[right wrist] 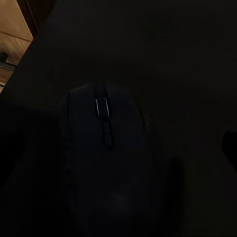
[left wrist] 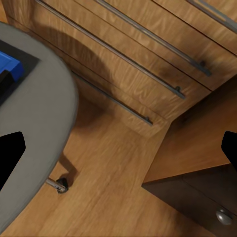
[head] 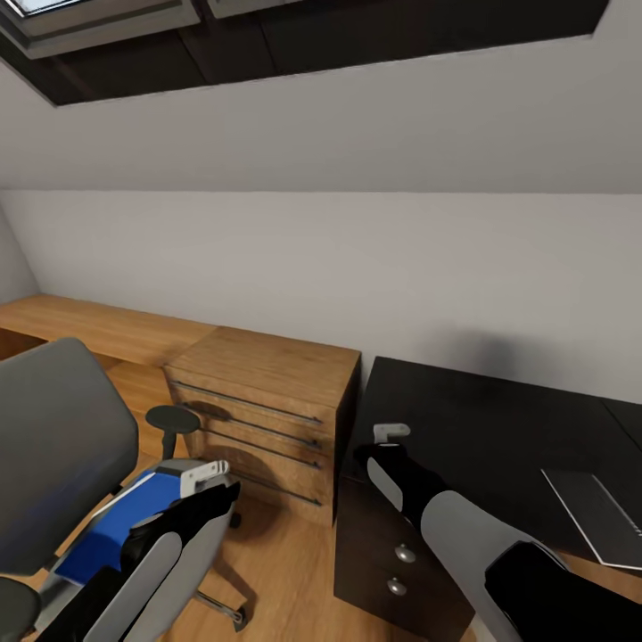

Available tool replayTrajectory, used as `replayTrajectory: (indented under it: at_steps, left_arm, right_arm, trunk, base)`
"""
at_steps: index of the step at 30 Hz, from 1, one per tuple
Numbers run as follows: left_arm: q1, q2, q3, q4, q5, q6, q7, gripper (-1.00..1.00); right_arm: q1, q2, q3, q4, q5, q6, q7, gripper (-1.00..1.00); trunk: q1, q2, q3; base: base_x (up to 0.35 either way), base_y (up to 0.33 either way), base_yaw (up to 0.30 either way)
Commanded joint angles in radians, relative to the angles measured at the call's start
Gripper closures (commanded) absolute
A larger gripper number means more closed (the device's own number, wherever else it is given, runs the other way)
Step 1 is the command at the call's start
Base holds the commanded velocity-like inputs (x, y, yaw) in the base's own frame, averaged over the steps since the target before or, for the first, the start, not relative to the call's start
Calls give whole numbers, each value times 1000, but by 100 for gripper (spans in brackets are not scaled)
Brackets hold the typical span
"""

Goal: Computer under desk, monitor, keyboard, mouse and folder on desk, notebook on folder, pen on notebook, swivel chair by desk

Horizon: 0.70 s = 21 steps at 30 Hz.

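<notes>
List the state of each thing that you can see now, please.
folder: lying on the chair seat.
swivel chair: upright, beside the wooden chest.
mouse: resting on the desk.
desk: drawers shut.
wooden chest: drawers shut.
left gripper: open, empty.
right gripper: open, above the mouse.

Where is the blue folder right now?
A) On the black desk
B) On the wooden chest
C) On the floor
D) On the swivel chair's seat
D: the head view shows the blue folder lying on the seat of the swivel chair, below the left gripper.
</notes>
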Motion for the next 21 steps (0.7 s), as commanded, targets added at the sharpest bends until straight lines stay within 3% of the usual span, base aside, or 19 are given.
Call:
replayTrajectory:
  at_steps: [1,11,21]
  left_arm:
    - [-1,1,-2,-1,8,0,9,-100]
    - [-1,1,-2,-1,9,0,9,-100]
    - [-1,1,-2,-1,9,0,9,-100]
  right_arm:
    - [-1,-1,8,-2,-7,7,-7,-100]
    - [-1,-1,8,-2,-8,33,-7,-100]
    - [-1,-2,7,-3,-8,37,-8,-100]
  trunk:
    - [4,-8,-4]
    - [42,-78,-36]
    - [46,-85,-39]
  base:
    - [0,0,0]
    - [0,0,0]
    - [0,0,0]
